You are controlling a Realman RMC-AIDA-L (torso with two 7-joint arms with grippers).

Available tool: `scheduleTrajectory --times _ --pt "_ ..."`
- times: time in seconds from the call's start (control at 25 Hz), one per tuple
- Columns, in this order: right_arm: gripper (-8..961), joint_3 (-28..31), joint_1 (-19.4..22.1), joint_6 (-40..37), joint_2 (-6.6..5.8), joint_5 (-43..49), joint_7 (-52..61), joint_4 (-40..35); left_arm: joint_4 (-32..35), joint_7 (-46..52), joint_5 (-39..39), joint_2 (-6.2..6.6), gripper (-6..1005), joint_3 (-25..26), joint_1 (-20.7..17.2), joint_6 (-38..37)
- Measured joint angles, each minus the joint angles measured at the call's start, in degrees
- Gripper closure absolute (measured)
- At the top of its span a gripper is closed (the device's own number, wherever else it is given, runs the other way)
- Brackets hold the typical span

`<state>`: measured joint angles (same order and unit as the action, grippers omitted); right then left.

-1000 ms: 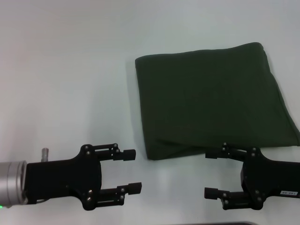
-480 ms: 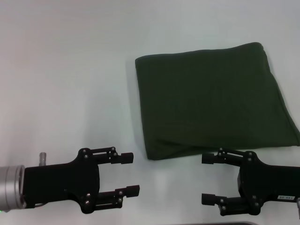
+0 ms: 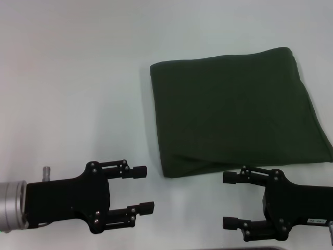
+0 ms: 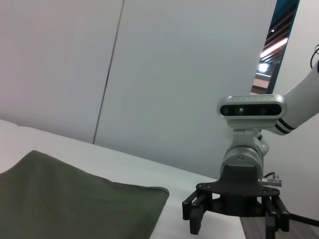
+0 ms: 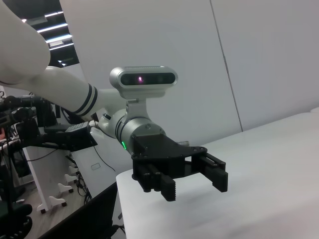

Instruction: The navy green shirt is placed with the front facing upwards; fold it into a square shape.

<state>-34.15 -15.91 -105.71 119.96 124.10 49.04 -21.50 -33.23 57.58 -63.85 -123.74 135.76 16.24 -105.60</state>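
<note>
The navy green shirt (image 3: 237, 112) lies folded into a rough square on the white table, plain green side up, right of centre. No lettering shows. My left gripper (image 3: 143, 189) is open near the table's front edge, left of the shirt's near left corner and apart from it. My right gripper (image 3: 230, 200) is open just in front of the shirt's near edge, holding nothing. The left wrist view shows a corner of the shirt (image 4: 75, 204) and the right gripper (image 4: 234, 211) beyond it. The right wrist view shows the left gripper (image 5: 192, 177), open, over the table.
The white table (image 3: 73, 88) stretches bare to the left and behind the shirt. A dark strip of the table's front edge (image 3: 234, 248) shows at the bottom. Off the table, the right wrist view shows stands and equipment (image 5: 30, 149).
The right gripper has drawn back slightly toward the table's front edge, away from the shirt; the left has shifted slightly left. The shirt has not moved.
</note>
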Motion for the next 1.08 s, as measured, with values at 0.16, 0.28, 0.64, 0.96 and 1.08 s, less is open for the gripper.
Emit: scheduleTrajectory --times 0.16,0.28,0.64,0.96,1.08 --pt "71 0.0 0.0 0.0 -0.09 0.0 0.0 0.1 -0.1 0.0 -0.1 0.05 338 0.0 0.1 0.0" --pt "71 0.0 0.1 0.0 -0.17 0.0 0.0 0.1 -0.2 0.3 -0.1 0.07 338 0.0 0.2 0.0" --pt "71 0.0 0.5 -0.8 -0.45 0.0 0.2 -0.3 -0.3 0.4 -0.3 0.26 340 0.3 0.2 0.2" --pt "71 -0.1 0.3 -0.8 -0.45 0.1 0.4 -0.4 -0.3 0.6 -0.3 0.18 342 0.3 0.4 0.2" --pt "71 -0.1 0.3 -0.7 -0.45 0.1 0.4 -0.3 -0.4 0.6 -0.3 0.18 342 0.3 0.4 0.3"
